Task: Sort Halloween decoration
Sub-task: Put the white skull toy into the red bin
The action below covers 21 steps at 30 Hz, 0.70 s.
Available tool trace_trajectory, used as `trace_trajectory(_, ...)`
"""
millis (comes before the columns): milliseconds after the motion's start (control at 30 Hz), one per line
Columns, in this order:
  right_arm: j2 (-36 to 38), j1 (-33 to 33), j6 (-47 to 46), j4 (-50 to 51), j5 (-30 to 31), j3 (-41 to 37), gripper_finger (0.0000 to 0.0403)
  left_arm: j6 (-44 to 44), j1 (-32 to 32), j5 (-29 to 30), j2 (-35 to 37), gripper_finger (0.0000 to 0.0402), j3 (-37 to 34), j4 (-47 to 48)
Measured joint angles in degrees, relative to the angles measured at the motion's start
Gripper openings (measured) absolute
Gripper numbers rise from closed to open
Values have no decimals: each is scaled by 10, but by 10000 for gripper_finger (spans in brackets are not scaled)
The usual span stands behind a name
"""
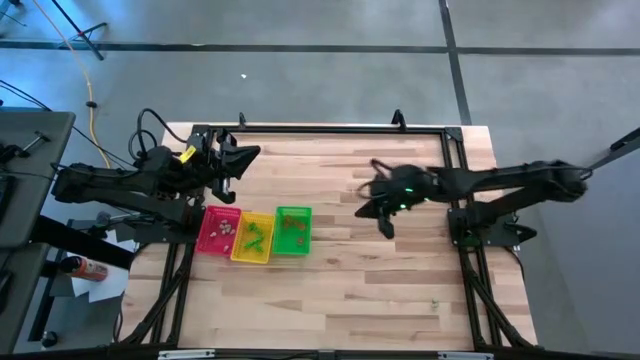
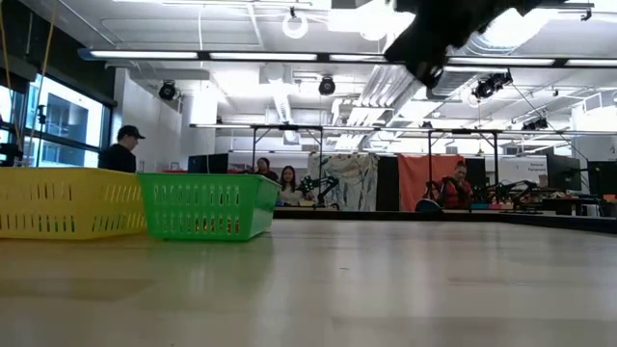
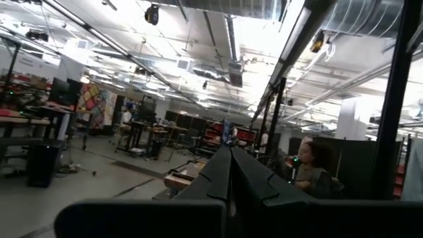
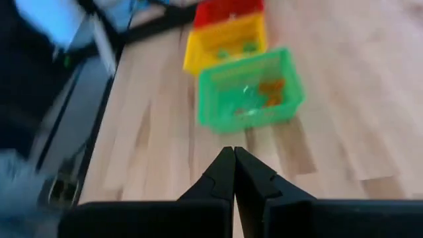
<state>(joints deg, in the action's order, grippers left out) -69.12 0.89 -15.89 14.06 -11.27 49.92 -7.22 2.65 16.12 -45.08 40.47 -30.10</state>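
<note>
— How many trays?
— Three in a row: red, yellow, green, trinkets inside, orientation unreadable.
— Grippers?
— Left at ten o'clock, right at three; fingers pressed together on both, empty.

Trinkets in the trays read only as specks from above; shapes cannot be told. Right wrist view smeared: orange and pale bits in the green tray show as blobs, the red tray is cut by the frame edge. From table height, the yellow tray runs off the side, tray walls hide the contents, and the right gripper is cropped overhead. People beyond the table too small to make out.
</note>
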Motion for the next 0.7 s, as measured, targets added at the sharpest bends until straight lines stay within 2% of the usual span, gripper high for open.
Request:
trace_trajectory(67,37,-23,-27,-21,40,-22,0,0,0,1,0,0,0,2)
trace_trajectory(167,61,-48,-35,-42,59,-29,0,0,0,1,0,0,0,11)
trace_trajectory(367,53,-74,-16,-155,83,-19,0,-2,0,0,-8,0,0,94)
trace_trajectory(500,50,-75,-17,-205,83,-19,0,-23,0,-1,-42,0,0,120)
trace_trajectory(700,49,-73,-4,-237,83,-19,0,-32,1,-72,-116,0,0,92)
